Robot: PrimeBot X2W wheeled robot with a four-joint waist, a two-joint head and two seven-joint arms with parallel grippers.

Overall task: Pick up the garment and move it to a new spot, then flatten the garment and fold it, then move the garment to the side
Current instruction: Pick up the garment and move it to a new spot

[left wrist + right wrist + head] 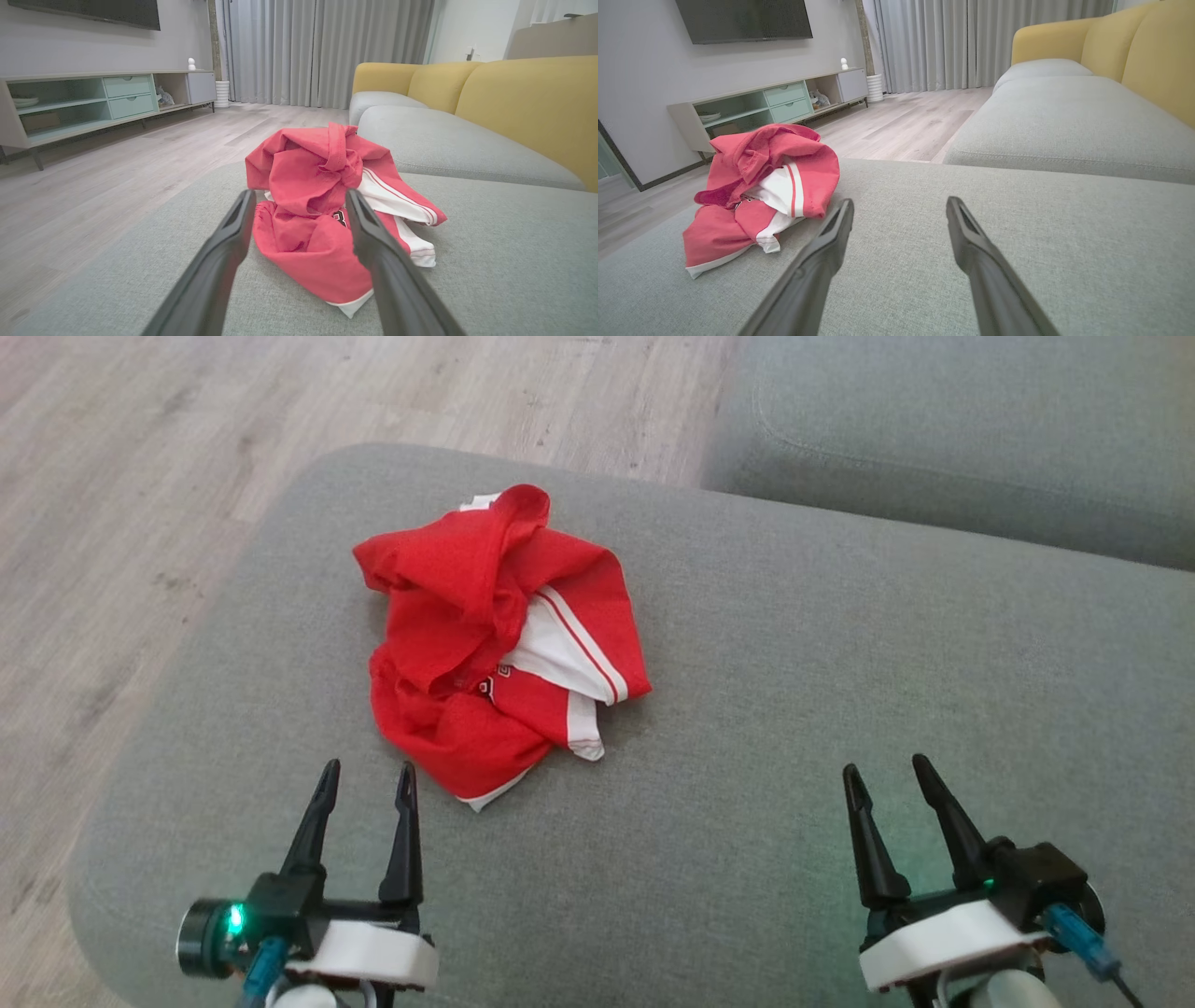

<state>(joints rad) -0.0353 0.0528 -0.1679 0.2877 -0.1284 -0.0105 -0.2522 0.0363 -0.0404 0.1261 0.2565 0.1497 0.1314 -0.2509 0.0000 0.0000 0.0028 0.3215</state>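
Note:
A crumpled red garment with white trim lies in a heap on the grey cushion, left of its middle. My left gripper hovers just short of the heap's near edge, fingers open and empty. In the left wrist view the garment sits straight ahead beyond the left gripper. Far to the right of the heap, my right gripper stands open over bare cushion with nothing in it. From the right wrist the garment shows at the left, well apart from the right gripper.
The cushion's rounded edge drops to a wooden floor on the left and at the back. Another grey seat cushion adjoins at the back right, with yellow backrests. A low TV cabinet stands across the room.

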